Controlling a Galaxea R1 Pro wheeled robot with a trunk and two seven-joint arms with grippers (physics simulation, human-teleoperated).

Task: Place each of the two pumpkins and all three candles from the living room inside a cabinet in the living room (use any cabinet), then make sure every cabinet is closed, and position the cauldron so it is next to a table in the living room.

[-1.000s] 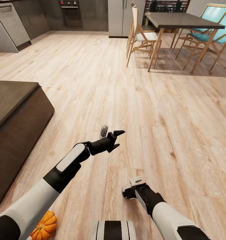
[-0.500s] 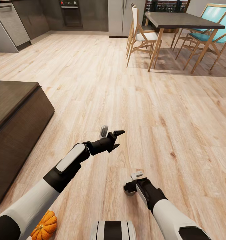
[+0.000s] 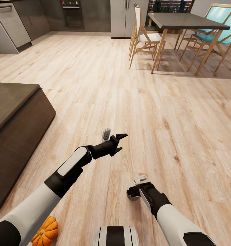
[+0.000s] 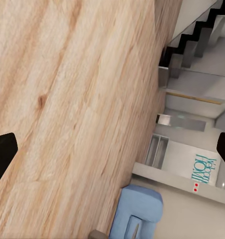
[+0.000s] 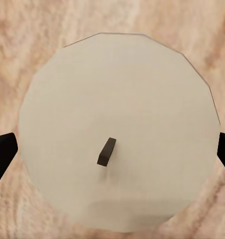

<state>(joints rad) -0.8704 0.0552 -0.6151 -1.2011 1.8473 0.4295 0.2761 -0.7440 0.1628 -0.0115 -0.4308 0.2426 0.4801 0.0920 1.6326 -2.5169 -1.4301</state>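
A candle (image 5: 117, 99) with a flat pale top and a small dark wick is held in my right gripper. My right gripper (image 5: 112, 154) is closed around it, a dark fingertip on either side of it. In the head view the right gripper (image 3: 130, 195) points down at the floor close in front of me. My left gripper (image 3: 121, 142) reaches forward above bare floor, open and holding nothing. One orange pumpkin (image 3: 45, 233) lies on the floor beneath my left upper arm. The dark-brown cabinet (image 3: 16, 136) stands at the left. The cauldron is out of view.
A dark-topped dining set (image 3: 187, 21) with wooden chairs (image 3: 144, 36) stands far ahead on the right. Grey kitchen units (image 3: 13, 24) line the far left. Wide wood floor (image 3: 146, 102) lies between. The left wrist view looks across floor to a blue seat (image 4: 137, 209) and stairs (image 4: 202, 30).
My right wrist has shifted slightly forward with the candle. The left arm, pumpkin and cabinet have not moved.
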